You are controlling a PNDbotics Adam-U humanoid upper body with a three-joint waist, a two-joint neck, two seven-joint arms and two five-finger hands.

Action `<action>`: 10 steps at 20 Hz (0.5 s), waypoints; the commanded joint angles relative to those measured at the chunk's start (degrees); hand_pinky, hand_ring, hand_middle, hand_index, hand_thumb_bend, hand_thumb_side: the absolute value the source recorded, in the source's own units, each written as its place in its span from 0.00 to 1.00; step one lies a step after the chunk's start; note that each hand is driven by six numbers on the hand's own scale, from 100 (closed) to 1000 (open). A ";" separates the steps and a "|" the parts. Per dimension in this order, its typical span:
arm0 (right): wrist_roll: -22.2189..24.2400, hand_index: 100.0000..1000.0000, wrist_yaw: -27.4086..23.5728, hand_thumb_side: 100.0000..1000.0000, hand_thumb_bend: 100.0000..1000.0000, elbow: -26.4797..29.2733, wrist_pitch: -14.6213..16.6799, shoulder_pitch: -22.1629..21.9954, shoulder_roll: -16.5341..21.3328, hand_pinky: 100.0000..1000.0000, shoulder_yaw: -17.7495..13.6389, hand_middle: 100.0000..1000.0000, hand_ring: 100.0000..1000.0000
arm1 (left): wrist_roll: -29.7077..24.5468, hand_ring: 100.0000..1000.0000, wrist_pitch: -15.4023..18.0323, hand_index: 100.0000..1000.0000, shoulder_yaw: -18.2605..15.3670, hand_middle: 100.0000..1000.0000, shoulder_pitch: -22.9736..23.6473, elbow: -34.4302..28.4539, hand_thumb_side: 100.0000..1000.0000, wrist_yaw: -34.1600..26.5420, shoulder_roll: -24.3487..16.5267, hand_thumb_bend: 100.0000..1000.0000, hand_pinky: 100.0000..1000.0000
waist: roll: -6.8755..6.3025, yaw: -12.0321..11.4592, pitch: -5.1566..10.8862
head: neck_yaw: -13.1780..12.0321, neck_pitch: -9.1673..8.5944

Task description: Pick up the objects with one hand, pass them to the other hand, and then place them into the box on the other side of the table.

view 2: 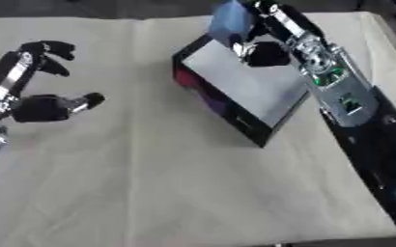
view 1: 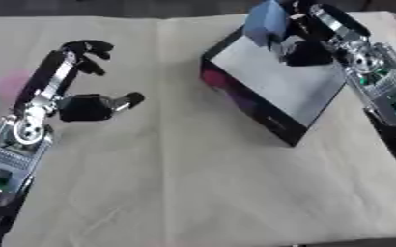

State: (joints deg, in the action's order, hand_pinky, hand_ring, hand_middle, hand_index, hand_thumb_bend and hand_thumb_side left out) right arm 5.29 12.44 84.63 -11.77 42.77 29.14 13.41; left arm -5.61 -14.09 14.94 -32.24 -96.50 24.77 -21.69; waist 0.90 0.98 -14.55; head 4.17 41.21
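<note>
**Blue thing held over the box, left hand parked**

Nearest the camera: just bare cream cloth [view 1: 201,193] covering the table, with a crease running up the middle toward the far edge.

Moving up on the left: left hand [view 1: 62,91] hovering over the cloth, palm facing inward, fingers relaxed and only slightly hooked at the tips, thumb poking out to the side. Nothing in it, well apart from everything else. Silver and black forearm coming in from the lower left corner.

Middle right: black box [view 1: 277,120] sitting askew on the cloth, one corner pointing toward the viewer. Pale grey inside, looks flat. Magenta and purple print on the outer wall facing left. Can't make out any contents on the inner floor.

Further back, top right: right hand [view 2: 265,46] reaching in from the right side, over the far corner of the box. Fingers and thumb curled round a blue object [view 2: 232,21], pinching it. Object looks like a soft-edged blue block, held above the box's far rim, not touching the box floor as far as can be seen. Exact shape hard to tell, partly hidden by the fingers.
</note>
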 commanded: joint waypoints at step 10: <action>3.04 0.91 5.21 0.06 0.00 -2.90 1.67 0.21 1.37 0.88 -0.76 0.87 0.84 | -0.06 0.57 -0.26 0.81 -0.59 0.65 -0.71 -1.09 0.28 -0.23 -1.27 0.64 0.71 | -0.66 -0.24 1.91 | 0.36 -0.85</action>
State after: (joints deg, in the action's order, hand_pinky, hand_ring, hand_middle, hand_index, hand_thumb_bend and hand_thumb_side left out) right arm 7.85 16.93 81.17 -10.41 42.27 29.13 13.24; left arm -5.68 -14.31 14.93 -32.24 -96.51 24.71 -21.69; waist 0.90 0.73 -14.55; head 4.25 40.93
